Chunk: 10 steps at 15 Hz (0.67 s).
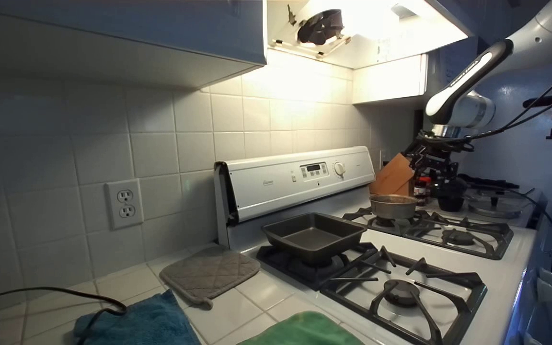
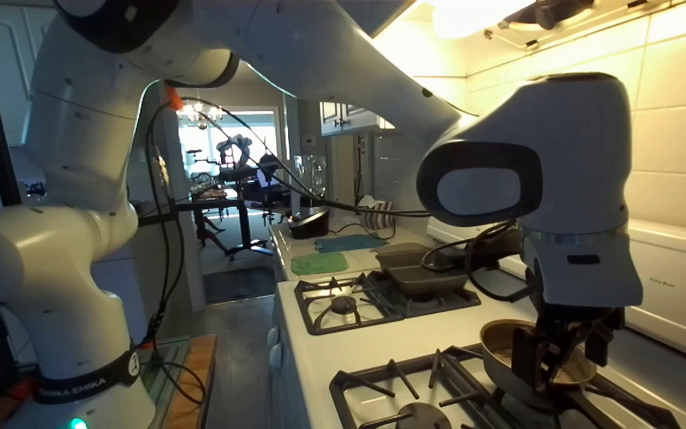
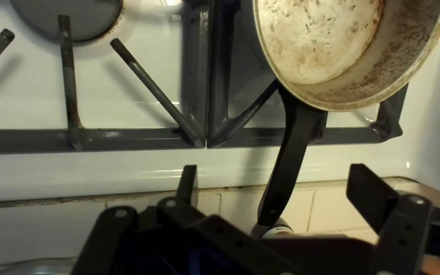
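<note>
- The gripper (image 3: 274,167) is spread wide, with nothing in its grasp.
- Its fingers (image 3: 188,185) stand on either side of a black handle (image 3: 290,152), with a gap left and right; how high they are above it, I cannot tell.
- That handle belongs to the pot (image 3: 319,46), which stands upright on a back grate (image 3: 219,95) of the stove (image 1: 501,278), near the control panel (image 1: 266,191).
- Inside, the pot is pale and blotched with brown stains; its rim is yellowed.
- In the wrist view the handle reaches past the stove's edge, over the tiled desk (image 1: 228,316).
- In an exterior view the arm (image 2: 343,65) bends down so that the gripper covers part of the pot.
- Behind the pot, seen in an exterior view, are a knife block (image 1: 394,177) and a red-lidded jar (image 1: 420,189); a glass lid (image 1: 502,209) lies farther along.
- A dark square pan (image 1: 314,235) sits on the other back grate, visible in both exterior views.
- Beside it on the desk lies a grey quilted pot holder (image 1: 211,273), with a blue cloth (image 1: 146,321) and a green cloth (image 1: 304,330) near.
- A black cord (image 1: 110,306) crosses the blue cloth.
- Above the stove a lamp (image 1: 367,21) shines.
</note>
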Each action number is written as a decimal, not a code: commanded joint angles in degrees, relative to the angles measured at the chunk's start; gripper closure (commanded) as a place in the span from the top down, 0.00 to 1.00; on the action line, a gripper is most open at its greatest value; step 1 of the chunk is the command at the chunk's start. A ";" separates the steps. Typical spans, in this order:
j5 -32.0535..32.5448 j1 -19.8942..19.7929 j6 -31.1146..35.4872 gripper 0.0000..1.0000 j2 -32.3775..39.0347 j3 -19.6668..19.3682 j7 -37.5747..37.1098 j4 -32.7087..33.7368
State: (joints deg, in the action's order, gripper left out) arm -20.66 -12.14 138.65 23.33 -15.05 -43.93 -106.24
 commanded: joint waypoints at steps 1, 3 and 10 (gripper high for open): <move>-3.50 -2.25 -3.18 1.00 4.39 1.64 -1.72 5.69; -4.70 -3.00 -4.48 1.00 5.83 2.23 -1.74 7.39; -8.93 -5.44 -8.02 1.00 11.18 3.94 -3.00 13.29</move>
State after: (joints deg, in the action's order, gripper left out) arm -27.05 -15.86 132.82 31.29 -12.19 -45.20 -97.54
